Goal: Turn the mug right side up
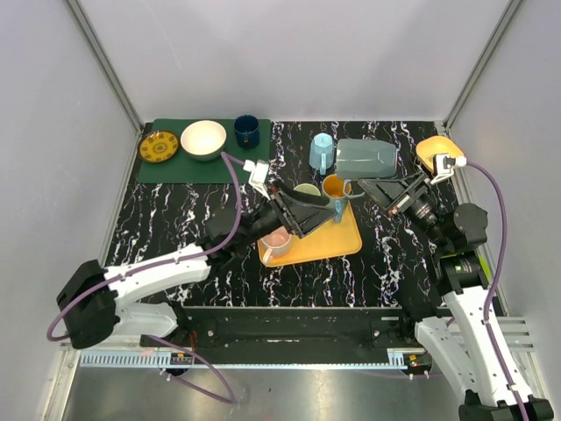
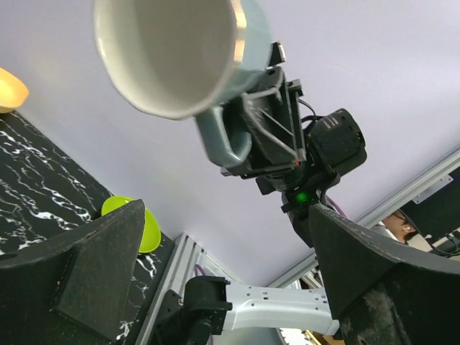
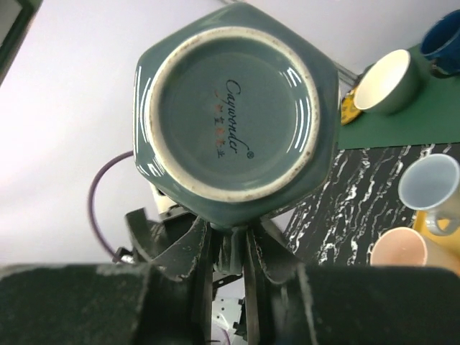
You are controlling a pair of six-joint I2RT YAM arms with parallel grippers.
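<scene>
The grey-teal hexagonal mug (image 1: 366, 158) hangs in the air above the table's back right, tipped on its side with its mouth toward the left. My right gripper (image 1: 370, 182) is shut on its handle. The right wrist view shows the mug's base (image 3: 233, 108) above my closed right gripper (image 3: 230, 244). The left wrist view looks up into the mug's white mouth (image 2: 172, 50). My left gripper (image 1: 329, 209) is open and empty over the orange tray (image 1: 337, 244), below and left of the mug. Its gap also shows in the left wrist view (image 2: 224, 215).
An orange mug (image 1: 334, 187), a pink mug (image 1: 276, 241) and a pale green cup (image 1: 307, 189) sit on the tray. A light blue cup (image 1: 322, 151) stands behind it. A green mat (image 1: 175, 167) holds a yellow plate (image 1: 159, 146), white bowl (image 1: 203, 139) and dark blue mug (image 1: 246, 132). An orange bowl (image 1: 434, 151) sits back right.
</scene>
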